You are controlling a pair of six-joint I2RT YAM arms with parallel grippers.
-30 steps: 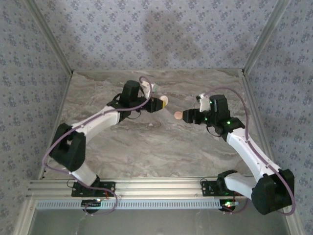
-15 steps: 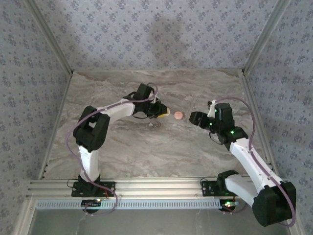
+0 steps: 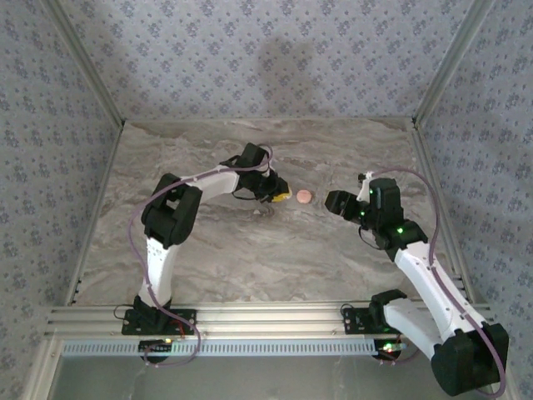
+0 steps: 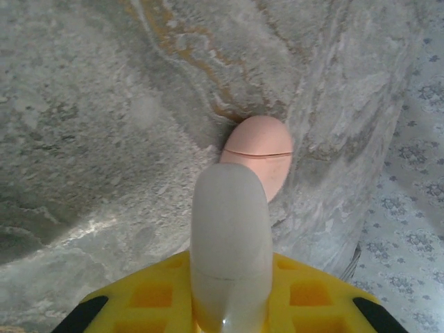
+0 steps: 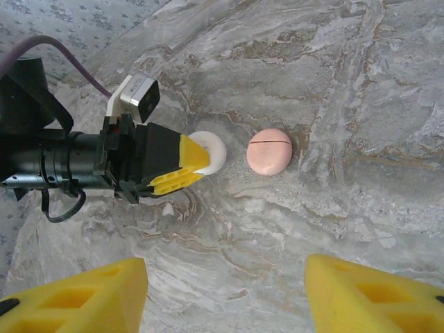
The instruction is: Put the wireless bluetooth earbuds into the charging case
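Well, by our reading the task is barely begun. Nearest us over the bench (image 3: 250, 258), the right pincer (image 5: 225, 277) hangs with its jaws apart and nothing between them, pointed toward the middle of the scene. Just beyond it lies the pink case (image 5: 269, 150) — flat on the bench, lid down, its seam showing as a thin line across the top. To the left of it, close by but not touching, the left pincer (image 5: 194, 168) is clamped on a white disc (image 5: 214, 151), gripping the round shell by its edge, low over the marble. Whether that disc is a second case we cannot tell — nor whether any earbuds sit inside either shell. What is left, we judge: open a case, seat the earbuds, close the lid.
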